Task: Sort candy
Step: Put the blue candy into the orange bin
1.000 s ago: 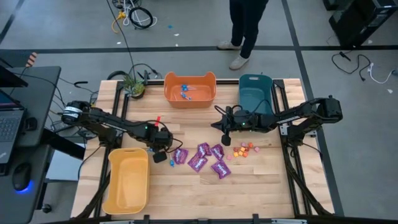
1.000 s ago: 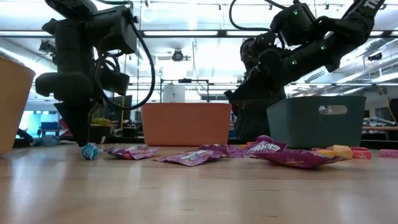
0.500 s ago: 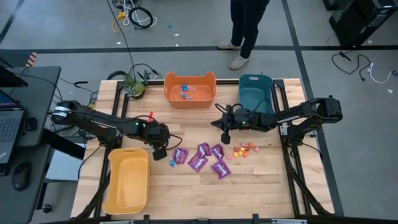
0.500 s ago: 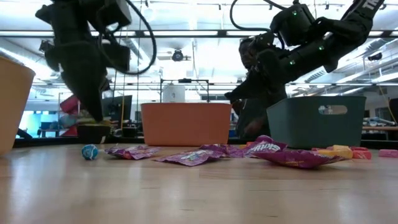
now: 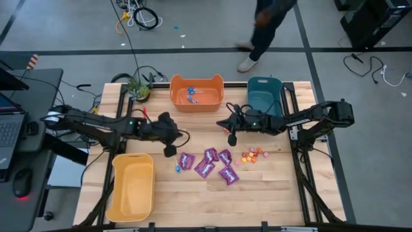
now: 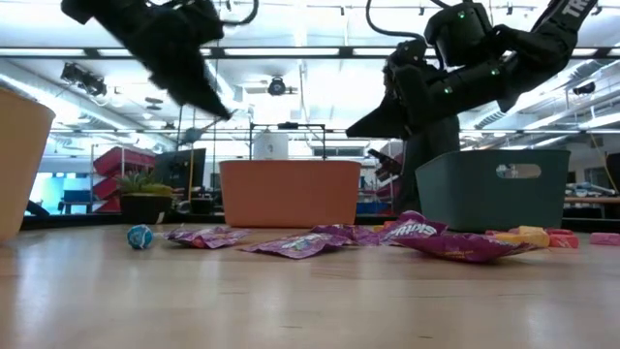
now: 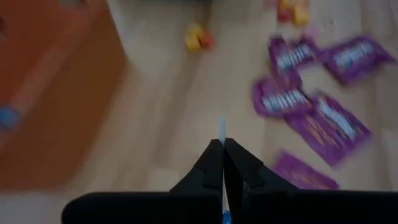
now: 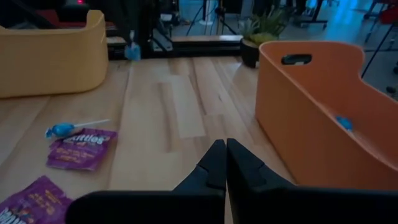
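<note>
Left hand [image 5: 170, 152] is up off the tabletop [image 5: 193, 200], left of centre in the high view, clenched tight on the thin stick of a blue lollipop [image 7: 222, 127]. The stick runs straight out along the line of the shut fingers, with a trace of blue wrapper showing down behind them. The drop looks like the next call, and it all turns on the orange bin [image 5: 196, 93]: it sits at the top centre of the high view, up and a little right of that hand, near but not under it. The left arm is already close to it, so the carry should be short. That orange bin already has a few blue lollipops lying in it. The teal bin [image 5: 265, 96] at upper right and the yellow bin [image 5: 132, 187] at lower left show nothing inside from above. Right hand [image 5: 232, 138] hangs right of centre, just in front of the teal bin, fingers pressed together on nothing at all. Plenty left to sort: a second blue lollipop [image 5: 177, 169] lies on the wood just below the left hand, its stick roughly crossways in the right wrist view. The purple packets [image 5: 209, 164] are scattered mid-frame, and the small orange and pink pieces [image 5: 253, 155] are bunched to their right, nearest the right hand.
</note>
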